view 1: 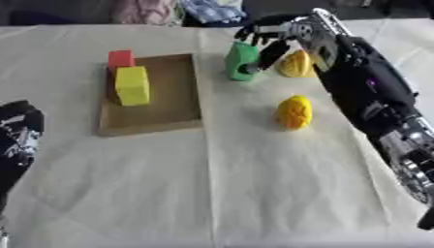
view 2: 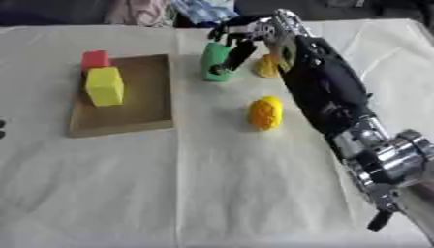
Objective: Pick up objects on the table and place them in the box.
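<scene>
A green block (view 1: pixel 240 60) stands just right of the shallow brown box (view 1: pixel 169 114). My right hand (view 1: pixel 271 36) reaches over it from the right, its fingers curled round the block's top and side. Inside the box lie a yellow block (view 1: pixel 132 85) and a red block (view 1: pixel 120 58) at its far left corner. One yellow lumpy object (view 1: pixel 295 112) lies on the cloth right of the box; another yellow object (view 1: pixel 296 64) sits behind my right arm. My left hand (view 1: pixel 17 135) rests at the left edge; its fingers are hard to make out.
A white cloth (view 1: pixel 212 193) covers the table. Crumpled fabric (view 1: pixel 212 9) lies along the far edge. My right forearm (view 1: pixel 373 97) crosses the right side of the table.
</scene>
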Robot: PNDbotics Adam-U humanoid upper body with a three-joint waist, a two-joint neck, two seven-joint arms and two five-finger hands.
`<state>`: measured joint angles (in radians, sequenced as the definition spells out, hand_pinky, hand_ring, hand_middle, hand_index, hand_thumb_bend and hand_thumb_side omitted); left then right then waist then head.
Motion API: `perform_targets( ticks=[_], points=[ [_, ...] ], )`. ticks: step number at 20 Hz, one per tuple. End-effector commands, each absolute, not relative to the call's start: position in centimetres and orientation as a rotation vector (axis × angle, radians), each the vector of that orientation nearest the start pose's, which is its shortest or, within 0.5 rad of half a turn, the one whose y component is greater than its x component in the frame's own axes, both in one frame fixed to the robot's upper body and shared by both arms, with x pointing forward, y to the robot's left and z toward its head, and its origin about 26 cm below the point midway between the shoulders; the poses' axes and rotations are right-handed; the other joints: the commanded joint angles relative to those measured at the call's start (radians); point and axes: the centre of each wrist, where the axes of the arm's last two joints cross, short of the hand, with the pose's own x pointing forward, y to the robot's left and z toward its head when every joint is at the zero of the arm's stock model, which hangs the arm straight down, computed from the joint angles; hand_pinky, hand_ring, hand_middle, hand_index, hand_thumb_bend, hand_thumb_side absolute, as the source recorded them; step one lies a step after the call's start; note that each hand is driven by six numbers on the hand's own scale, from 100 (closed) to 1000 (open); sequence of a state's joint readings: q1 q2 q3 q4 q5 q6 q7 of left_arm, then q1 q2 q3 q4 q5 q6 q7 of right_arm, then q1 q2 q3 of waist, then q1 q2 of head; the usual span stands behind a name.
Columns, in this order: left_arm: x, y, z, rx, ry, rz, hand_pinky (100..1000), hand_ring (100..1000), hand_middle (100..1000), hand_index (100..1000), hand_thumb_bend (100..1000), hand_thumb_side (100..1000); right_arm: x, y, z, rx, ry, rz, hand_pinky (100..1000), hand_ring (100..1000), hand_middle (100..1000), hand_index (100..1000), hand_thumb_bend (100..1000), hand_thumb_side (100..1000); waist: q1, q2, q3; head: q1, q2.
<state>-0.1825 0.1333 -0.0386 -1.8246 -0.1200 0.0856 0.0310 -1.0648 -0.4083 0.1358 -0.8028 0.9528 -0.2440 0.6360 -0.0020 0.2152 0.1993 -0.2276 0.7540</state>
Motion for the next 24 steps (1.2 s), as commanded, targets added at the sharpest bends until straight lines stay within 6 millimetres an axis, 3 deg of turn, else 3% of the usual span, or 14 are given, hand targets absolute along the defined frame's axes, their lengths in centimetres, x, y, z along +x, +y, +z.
perform_targets(
  ticks=[1, 7, 24],
  points=[
    [30.7, 24.0, 11.5, 0.189, -1.931, -0.240, 703, 686, 707, 778, 353, 495, 49.6, -25.5, 24.2, -0.841, -1.264, 1.697, 837, 870, 929, 1000, 408, 469, 0.000, -0.016, 0.002, -0.002, -0.013],
    [30.7, 24.0, 11.6, 0.191, -1.932, -0.241, 703, 686, 707, 778, 353, 494, 49.3, -24.7, 25.1, -0.926, -1.346, 1.729, 853, 892, 944, 1000, 423, 471, 0.000, -0.017, 0.001, -0.005, -0.014],
    [30.7, 23.8, 11.7, 0.178, -1.938, -0.245, 705, 694, 706, 779, 349, 496, 50.1, -24.6, 20.7, -0.866, -1.182, 1.759, 843, 875, 876, 978, 418, 480, 0.007, -0.010, 0.013, -0.017, -0.026]
  ],
)
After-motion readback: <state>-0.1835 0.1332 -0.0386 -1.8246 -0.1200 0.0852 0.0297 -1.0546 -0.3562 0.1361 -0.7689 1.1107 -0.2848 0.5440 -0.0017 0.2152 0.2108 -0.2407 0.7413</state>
